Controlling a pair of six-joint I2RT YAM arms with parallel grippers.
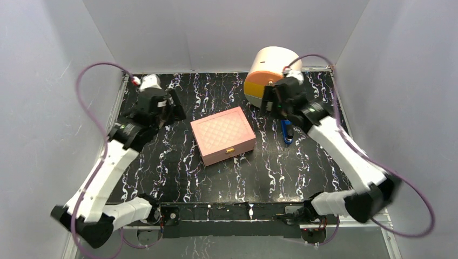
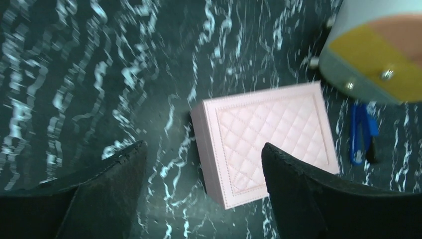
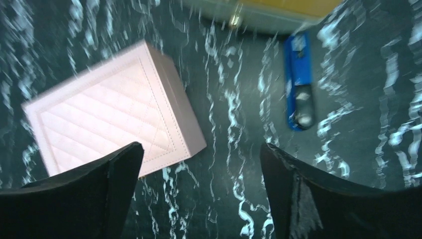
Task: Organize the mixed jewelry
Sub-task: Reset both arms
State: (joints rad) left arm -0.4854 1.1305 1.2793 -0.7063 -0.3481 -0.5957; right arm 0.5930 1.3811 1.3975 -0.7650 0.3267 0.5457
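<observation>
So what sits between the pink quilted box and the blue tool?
Nothing: only bare black marbled tabletop separates the pink box from the blue tool, clearest in the right wrist view.

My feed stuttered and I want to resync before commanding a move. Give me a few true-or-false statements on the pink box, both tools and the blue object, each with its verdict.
1. The pink box has its lid shut. True.
2. The left tool is clamped on a ring. False: its fingers stand wide apart with nothing between them, above the table.
3. The blue object lies on top of the box. False: it lies on the table to the right of the box, apart from it, near the round cream and orange container.
4. The right tool is open and empty. True.
</observation>
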